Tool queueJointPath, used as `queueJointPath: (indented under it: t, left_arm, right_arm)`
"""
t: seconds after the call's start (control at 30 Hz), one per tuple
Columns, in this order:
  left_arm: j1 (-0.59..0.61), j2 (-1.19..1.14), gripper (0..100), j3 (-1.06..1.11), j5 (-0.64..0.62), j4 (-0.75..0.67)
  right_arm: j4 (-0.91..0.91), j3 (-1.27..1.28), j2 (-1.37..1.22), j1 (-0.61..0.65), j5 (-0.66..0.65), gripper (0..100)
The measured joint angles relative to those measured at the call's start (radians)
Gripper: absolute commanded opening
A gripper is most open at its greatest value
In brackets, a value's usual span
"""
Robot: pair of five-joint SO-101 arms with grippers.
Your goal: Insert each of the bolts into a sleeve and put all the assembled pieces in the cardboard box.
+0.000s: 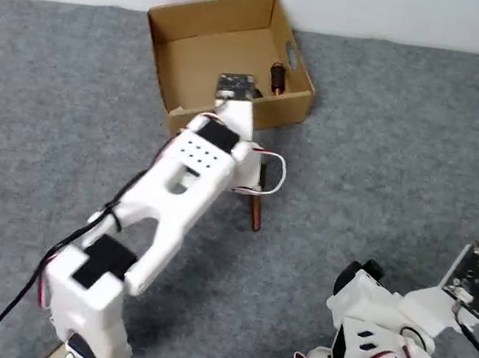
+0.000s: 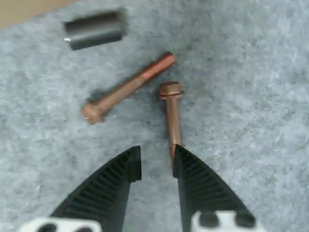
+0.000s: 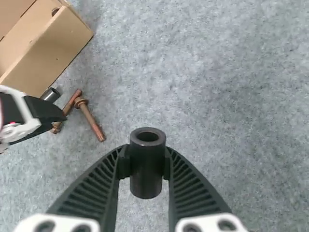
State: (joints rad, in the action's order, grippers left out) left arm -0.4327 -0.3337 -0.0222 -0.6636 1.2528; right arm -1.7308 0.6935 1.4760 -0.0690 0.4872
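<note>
A tabletop (image 1: 400, 165) is shown bearing a box (image 1: 209, 20). The right pincer (image 3: 146, 162) is clamped on an upright sleeve (image 3: 147, 181). The left pincer (image 2: 155, 162) is held partly open over a lying bolt (image 2: 171, 118), at its tip. The bolt is judged light, rigid and slick, best gripped mid-shank.

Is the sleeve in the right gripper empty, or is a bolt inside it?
Empty. The sleeve, held in the right gripper, shows an open dark hole at its end; nothing sits in it.
</note>
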Motion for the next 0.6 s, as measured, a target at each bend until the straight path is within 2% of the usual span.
queueJointPath:
  t: [0.6]
  left_arm:
    - [-0.008,-0.459,12,-0.456,0.0,0.1]
  right_arm:
    - [0.003,0.003,0.0,0.002,0.0,0.8]
